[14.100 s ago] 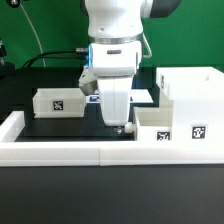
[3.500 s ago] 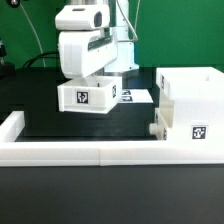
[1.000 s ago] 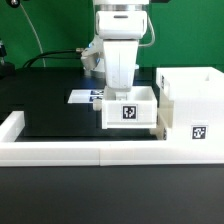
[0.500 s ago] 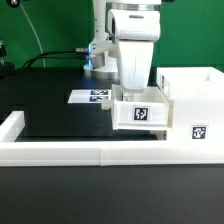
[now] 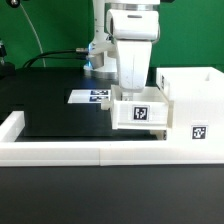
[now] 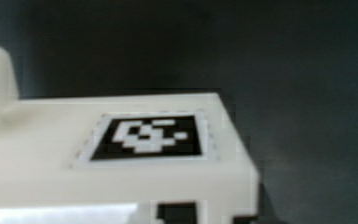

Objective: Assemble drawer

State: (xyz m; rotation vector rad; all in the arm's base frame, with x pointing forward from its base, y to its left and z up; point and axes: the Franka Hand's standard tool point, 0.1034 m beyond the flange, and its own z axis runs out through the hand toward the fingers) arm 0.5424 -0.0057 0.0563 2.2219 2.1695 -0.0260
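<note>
Here, tray (image 5: 140, 112) tag faces camera.

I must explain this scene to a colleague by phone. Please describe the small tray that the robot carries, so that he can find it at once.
Look first at the tall white plastic box shell on the exterior view's right. Against its open side, directly under the white robot arm's pincer, is a small white open-top plastic tray. It is raised off the black table and bears a black-and-white square tag facing the camera.
</note>
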